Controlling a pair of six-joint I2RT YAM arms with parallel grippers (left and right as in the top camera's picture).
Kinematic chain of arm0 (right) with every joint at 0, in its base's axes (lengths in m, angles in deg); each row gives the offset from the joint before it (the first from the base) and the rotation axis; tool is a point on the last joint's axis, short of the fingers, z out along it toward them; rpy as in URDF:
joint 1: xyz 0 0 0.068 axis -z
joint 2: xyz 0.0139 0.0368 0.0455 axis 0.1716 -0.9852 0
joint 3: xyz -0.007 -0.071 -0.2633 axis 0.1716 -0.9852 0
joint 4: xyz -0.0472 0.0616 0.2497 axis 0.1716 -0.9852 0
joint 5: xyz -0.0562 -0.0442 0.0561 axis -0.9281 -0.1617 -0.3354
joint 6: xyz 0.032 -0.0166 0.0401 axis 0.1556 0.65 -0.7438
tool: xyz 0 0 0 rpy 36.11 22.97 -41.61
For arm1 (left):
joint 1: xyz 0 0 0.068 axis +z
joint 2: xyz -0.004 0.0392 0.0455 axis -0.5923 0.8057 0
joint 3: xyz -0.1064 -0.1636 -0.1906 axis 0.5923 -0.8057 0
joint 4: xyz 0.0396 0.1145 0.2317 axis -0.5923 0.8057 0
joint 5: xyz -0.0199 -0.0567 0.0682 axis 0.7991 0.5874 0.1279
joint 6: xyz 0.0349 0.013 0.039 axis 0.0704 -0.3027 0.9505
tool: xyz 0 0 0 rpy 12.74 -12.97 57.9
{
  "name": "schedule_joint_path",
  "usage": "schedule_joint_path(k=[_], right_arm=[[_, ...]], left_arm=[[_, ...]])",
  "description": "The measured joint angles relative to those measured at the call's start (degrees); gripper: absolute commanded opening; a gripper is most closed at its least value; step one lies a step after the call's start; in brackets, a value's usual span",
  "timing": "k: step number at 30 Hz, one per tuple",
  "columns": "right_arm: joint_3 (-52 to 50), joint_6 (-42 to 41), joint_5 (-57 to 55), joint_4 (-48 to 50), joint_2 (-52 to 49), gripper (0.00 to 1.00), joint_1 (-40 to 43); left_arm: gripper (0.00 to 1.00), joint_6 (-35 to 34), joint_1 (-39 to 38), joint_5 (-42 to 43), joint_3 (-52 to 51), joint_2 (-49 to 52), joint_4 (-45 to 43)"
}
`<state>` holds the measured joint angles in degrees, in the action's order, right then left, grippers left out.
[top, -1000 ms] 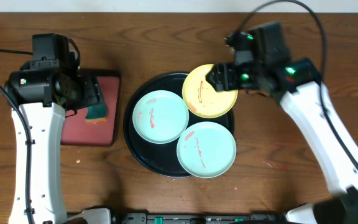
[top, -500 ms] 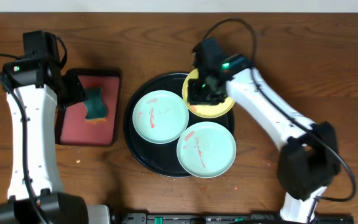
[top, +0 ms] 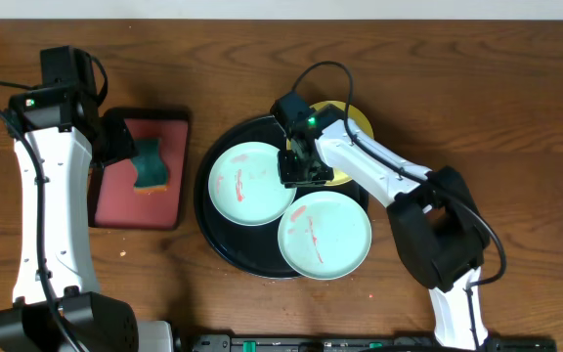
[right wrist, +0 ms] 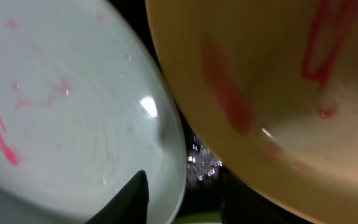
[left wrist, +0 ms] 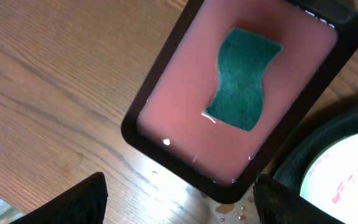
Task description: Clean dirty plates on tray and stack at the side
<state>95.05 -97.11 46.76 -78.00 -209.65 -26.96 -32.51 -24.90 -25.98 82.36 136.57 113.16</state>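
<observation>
my step was to grab the left pale blue plate (top: 356, 121) on the tray (top: 231, 246). i could not tell if my right pincer (top: 300, 167) held it. next, squeeze and lift. left pincer (left wrist: 179, 198) gaped open.

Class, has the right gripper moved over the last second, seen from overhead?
Yes. Against the tray, the right gripper crossed the yellow plate leftward, from its right rim to its left rim, nearer the tray's middle.

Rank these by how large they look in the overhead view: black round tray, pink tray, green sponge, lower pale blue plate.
1. black round tray
2. pink tray, its left edge hidden
3. lower pale blue plate
4. green sponge
</observation>
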Motion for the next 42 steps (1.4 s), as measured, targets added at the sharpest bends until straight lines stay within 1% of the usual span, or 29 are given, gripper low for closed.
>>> schedule_joint_path(k=[6,10,13,16,19,21,26,30,32,37,42], right_arm=[[0.02,-0.09,-0.42,0.96,-2.05,0.3,-0.11],[0.26,-0.35,-1.22,1.97,-2.36,0.18,-0.61],[0.26,-0.59,-1.57,3.15,-2.47,0.01,-0.87],[0.31,-0.85,-1.75,3.19,-2.36,0.01,-0.9],[0.31,-0.83,-2.03,3.34,-2.36,0.01,-1.03],[0.31,-0.85,-2.51,3.34,-2.36,0.01,-1.18],[0.35,-0.83,-3.41,3.32,-2.34,0.01,-1.53],[0.39,-0.79,-3.85,3.3,-2.34,0.01,-1.73],[0.39,-0.76,-4.02,3.3,-2.34,0.01,-1.81],[0.39,-0.74,-4.55,3.3,-2.27,0.01,-2.03],[0.39,-0.74,-4.61,3.34,-2.27,0.02,-2.03]], left_arm=[[0.76,0.0,0.0,0.0,0.0,0.0,-0.24],[0.76,0.0,0.0,0.0,0.0,0.0,-1.09],[0.76,0.0,0.0,0.0,0.0,0.0,-2.01],[0.75,0.0,0.0,0.0,-0.02,0.0,-2.8],[0.69,-0.04,0.0,0.0,-0.44,0.0,-4.22],[0.66,0.0,0.0,-0.04,-1.18,0.0,-5.2],[0.66,2.19,0.0,0.22,-2.38,2.21,-6.75],[0.67,7.52,0.0,3.45,-2.4,7.72,-9.33],[0.66,9.11,0.0,4.83,-2.45,10.97,-10.78],[0.66,10.58,0.0,6.49,-2.51,17.73,-12.17],[0.64,10.36,0.0,7.43,-2.54,23.1,-13.16]])
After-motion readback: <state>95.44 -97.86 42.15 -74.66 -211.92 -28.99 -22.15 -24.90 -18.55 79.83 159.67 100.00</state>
